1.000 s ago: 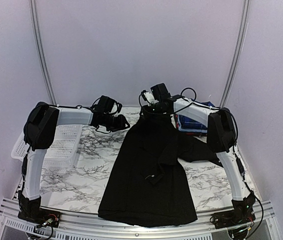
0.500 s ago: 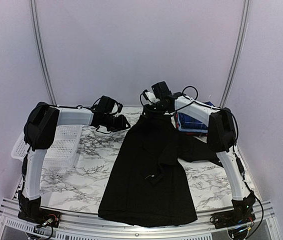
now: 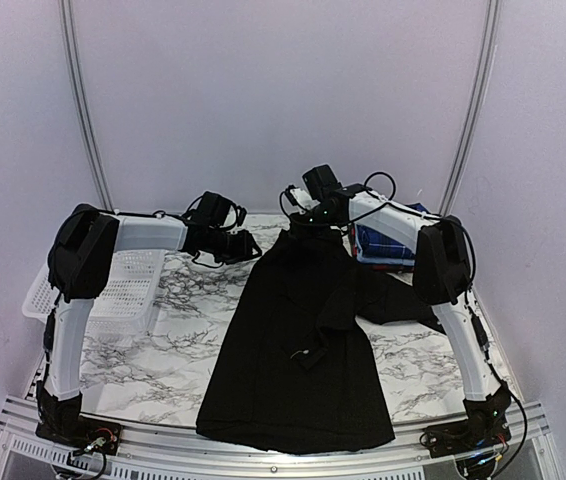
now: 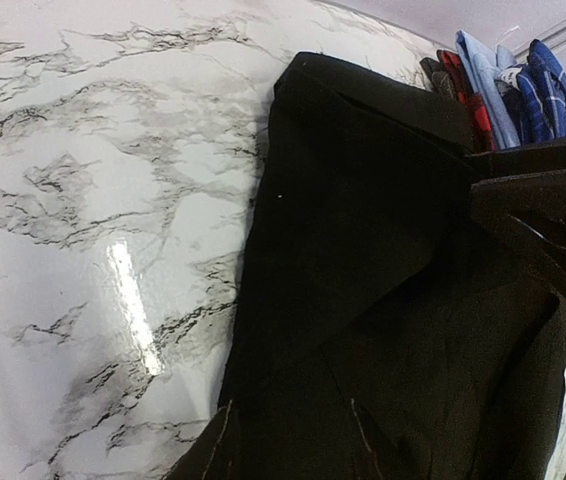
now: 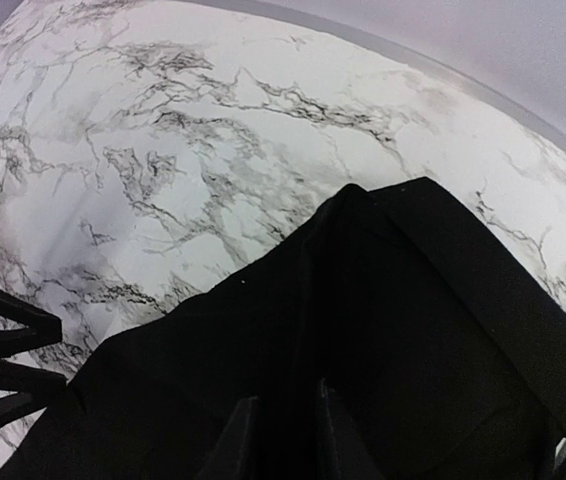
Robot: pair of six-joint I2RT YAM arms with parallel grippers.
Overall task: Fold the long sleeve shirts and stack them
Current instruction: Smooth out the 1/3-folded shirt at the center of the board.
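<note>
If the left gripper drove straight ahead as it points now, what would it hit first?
Probably the black shirt, near its collar end. The left gripper points at it, but its height above the cloth is unclear.

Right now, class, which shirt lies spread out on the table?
The black shirt: it lies spread out, while the blue and red shirts sit heaped at the far right.

Bare counter (image 3: 163, 365) is lying open at lower left. The black shirt (image 3: 293, 350) is covering the centre, the white basket (image 3: 113, 290) is blocking the left edge, and the stacked shirts (image 3: 383, 245) are crowding the upper right.
</note>
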